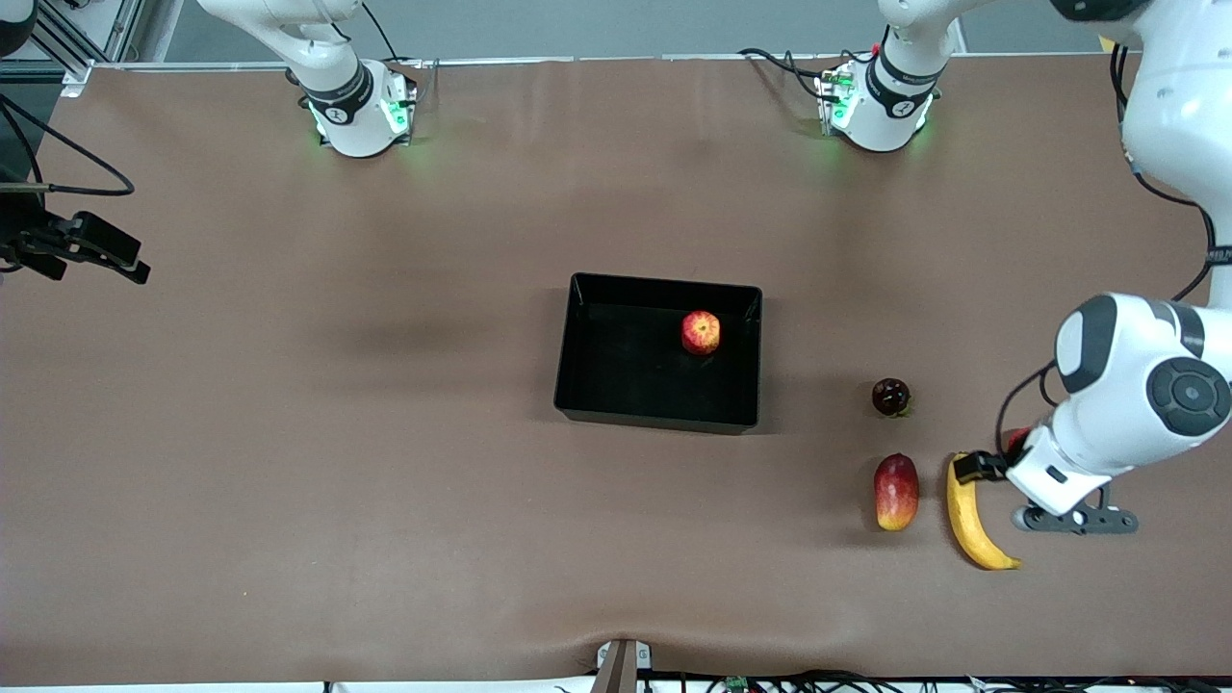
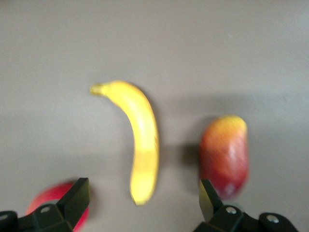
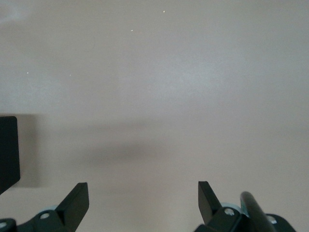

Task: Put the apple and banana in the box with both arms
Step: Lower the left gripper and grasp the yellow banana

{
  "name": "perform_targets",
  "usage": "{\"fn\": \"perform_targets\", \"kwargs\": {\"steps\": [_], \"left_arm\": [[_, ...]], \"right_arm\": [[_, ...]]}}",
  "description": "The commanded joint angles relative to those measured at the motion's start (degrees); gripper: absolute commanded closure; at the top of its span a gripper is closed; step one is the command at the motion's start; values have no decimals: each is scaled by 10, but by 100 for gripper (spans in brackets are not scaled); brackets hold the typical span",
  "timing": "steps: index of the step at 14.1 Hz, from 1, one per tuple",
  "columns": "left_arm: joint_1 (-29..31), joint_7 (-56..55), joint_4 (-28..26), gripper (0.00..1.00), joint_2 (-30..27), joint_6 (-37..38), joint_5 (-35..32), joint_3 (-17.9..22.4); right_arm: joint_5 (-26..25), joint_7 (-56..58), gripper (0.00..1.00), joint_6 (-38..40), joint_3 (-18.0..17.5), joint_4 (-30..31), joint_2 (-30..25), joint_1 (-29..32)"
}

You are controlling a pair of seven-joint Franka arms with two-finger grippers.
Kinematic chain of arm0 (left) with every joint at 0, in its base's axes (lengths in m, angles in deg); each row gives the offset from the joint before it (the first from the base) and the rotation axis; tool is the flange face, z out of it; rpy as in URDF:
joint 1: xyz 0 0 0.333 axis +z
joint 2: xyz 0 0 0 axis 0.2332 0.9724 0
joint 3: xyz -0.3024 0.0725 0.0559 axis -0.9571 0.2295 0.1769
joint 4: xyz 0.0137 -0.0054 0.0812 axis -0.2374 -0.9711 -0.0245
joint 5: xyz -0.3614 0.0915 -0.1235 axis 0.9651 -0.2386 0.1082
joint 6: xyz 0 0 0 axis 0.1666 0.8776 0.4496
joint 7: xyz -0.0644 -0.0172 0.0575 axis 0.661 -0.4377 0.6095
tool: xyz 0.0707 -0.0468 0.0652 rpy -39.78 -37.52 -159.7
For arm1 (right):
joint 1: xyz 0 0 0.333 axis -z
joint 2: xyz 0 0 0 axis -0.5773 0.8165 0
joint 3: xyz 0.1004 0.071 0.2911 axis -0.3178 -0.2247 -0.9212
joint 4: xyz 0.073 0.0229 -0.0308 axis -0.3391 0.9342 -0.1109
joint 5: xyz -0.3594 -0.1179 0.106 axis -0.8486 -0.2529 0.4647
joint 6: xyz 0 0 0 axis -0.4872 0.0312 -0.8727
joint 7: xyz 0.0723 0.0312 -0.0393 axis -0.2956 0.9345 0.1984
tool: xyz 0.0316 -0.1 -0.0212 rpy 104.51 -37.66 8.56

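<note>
Currently the apple [image 1: 701, 332] is small, round, red with yellow streaks, and sits inside the box [image 1: 577, 380], in the corner toward the left arm's end and the robots' edge of the table [image 1: 385, 481]. That box is a shallow glossy black bin at the table's middle; nothing else shows in it. The banana [image 1: 972, 525] is yellow, curved, the longest fruit, lying on the table near the front-camera edge toward the left arm's end. Just beside it, toward the box, lies an oblong red-yellow fruit [image 1: 896, 492], apart from the banana. A small dark red round fruit [image 1: 890, 397] sits closer to the robots' edge than that one. In the left wrist view a plain red fruit [image 2: 50, 197] shows partly under one finger.

The left gripper [image 2: 144, 203] hangs over the banana's end, fingers [image 2: 77, 195] spread wide, one on each side, holding nothing. The right gripper [image 3: 143, 203] waits over bare table near the right arm's end, fingers spread apart, empty; a corner of the box [image 3: 8, 150] shows in its wrist view.
</note>
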Motion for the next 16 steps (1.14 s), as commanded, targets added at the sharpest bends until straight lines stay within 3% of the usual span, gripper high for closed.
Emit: {"fn": "perform_targets", "kwargs": {"steps": [1,4,6,10,12,15,16], "left_arm": [[-53,16,47,0,48,-44,4,59],[-103,7,63,0,73,-82,10,121],[-101,9,63,0,91,-101,9,123],[-98,10,60,14,108,-109,7,123],[-98,7,58,33,110,-109,5,123],[-98,9,58,88,105,-107,6,126],[-98,16,58,100,100,-102,3,126]], "right_arm": [[-4,4,0,4,-6,-2,-2,13],[-3,4,0,2,-6,-2,-2,13],[-2,4,0,3,-6,-2,-2,13],[1,5,0,1,-6,-2,-1,13],[1,5,0,3,-6,-2,-2,12],[1,6,0,4,-6,-2,-2,13],[1,5,0,4,-6,-2,-2,13]]}}
